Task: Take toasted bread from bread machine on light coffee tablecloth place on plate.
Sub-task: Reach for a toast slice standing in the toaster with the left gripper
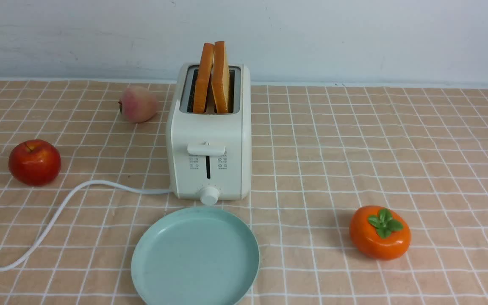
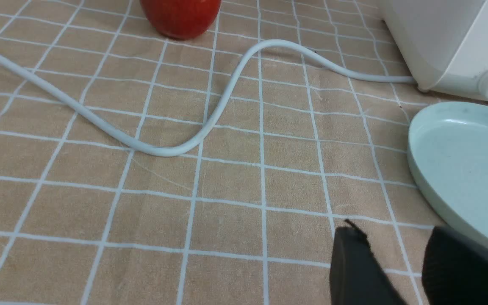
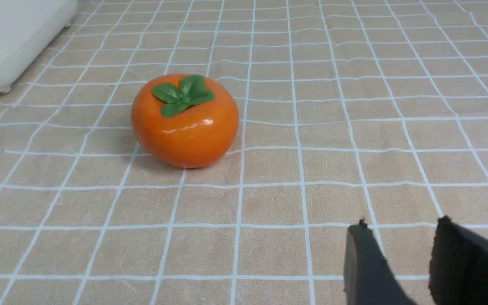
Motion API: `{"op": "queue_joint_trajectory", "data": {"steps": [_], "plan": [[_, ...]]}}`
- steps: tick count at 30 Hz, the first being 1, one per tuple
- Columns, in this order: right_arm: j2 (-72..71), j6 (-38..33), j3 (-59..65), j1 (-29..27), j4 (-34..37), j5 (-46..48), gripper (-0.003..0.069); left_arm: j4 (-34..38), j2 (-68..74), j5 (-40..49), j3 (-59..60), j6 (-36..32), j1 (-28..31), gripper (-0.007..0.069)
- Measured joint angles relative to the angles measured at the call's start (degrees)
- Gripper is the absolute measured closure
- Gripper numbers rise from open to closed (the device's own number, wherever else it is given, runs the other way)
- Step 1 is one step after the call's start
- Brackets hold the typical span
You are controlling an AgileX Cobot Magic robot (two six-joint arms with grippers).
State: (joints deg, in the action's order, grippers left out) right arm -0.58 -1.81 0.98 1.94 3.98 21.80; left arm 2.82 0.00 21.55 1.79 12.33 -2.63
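Note:
Two slices of toasted bread [image 1: 214, 76] stand upright in the slots of the cream-white bread machine [image 1: 210, 144], leaning against each other, on the light coffee tablecloth [image 1: 333, 161]. The teal-green plate [image 1: 195, 258] lies bare just in front of the machine. Neither arm shows in the front view. My left gripper [image 2: 396, 241] hovers low over the cloth beside the plate's rim [image 2: 422, 178], open, with only cloth between its fingers. My right gripper [image 3: 400, 237] is open over bare cloth, nearer the camera than the persimmon and well apart from it.
A red apple [image 1: 34, 162] and a peach [image 1: 137, 104] sit left of the machine. An orange persimmon [image 1: 379, 232] lies at the right front. The white cord [image 1: 57, 212] snakes from the machine's base to the left front edge. A pale wall stands behind.

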Motion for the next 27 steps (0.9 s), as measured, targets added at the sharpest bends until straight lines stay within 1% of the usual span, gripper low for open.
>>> {"op": "queue_joint_trajectory", "data": {"steps": [17,21,23,25,27], "plan": [[0.00,0.00,0.00,0.00,0.00,0.00,0.0419,-0.54,0.00,0.00,0.00,0.00,0.00,0.0386],[0.00,0.00,0.00,0.00,0.00,0.00,0.0419,-0.10,0.00,-2.10,0.00,0.00,0.00,0.0386],[0.00,0.00,0.00,0.00,0.00,0.00,0.0419,2.12,0.00,-5.17,0.00,0.05,0.00,0.0386],[0.00,0.00,0.00,0.00,0.00,0.00,0.0419,7.45,0.00,-10.31,0.00,0.21,0.00,0.0386],[0.00,-0.07,0.00,0.00,-0.79,0.00,0.0419,14.62,0.00,-15.99,0.00,0.95,0.00,0.0386]]}}
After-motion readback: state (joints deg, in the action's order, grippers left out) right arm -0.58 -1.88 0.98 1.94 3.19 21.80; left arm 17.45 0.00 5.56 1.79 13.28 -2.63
